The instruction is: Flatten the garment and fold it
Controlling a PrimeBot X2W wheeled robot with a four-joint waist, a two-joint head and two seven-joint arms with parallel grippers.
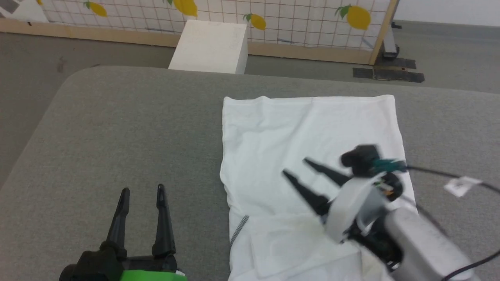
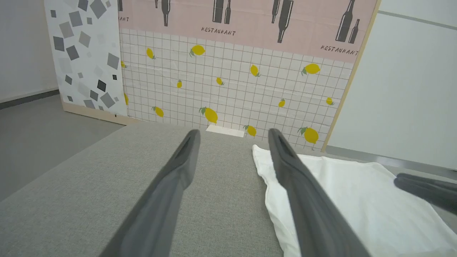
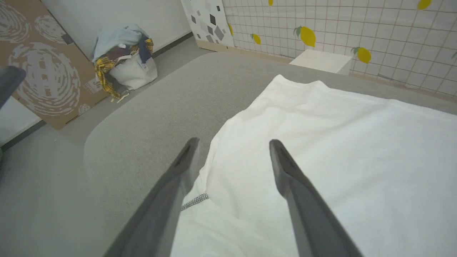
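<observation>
The white shirt (image 1: 297,132) lies flat on the grey bench (image 1: 117,128). The right claw (image 1: 295,166) hangs over the shirt's near half, its fingers wide apart and holding nothing. The left claw (image 1: 143,188) is open too, over bare bench just left of the shirt. Behind the shirt stands a white box (image 1: 211,47) (with a lemon wall (image 1: 312,23) behind it).

The worktop (image 1: 117,125) left of the garment (image 1: 308,132) gives open passage, save the left gripper (image 1: 142,188) at its near edge. The right gripper (image 1: 295,165) hangs over the garment; a white box (image 1: 211,45) stands beyond the far edge.
</observation>
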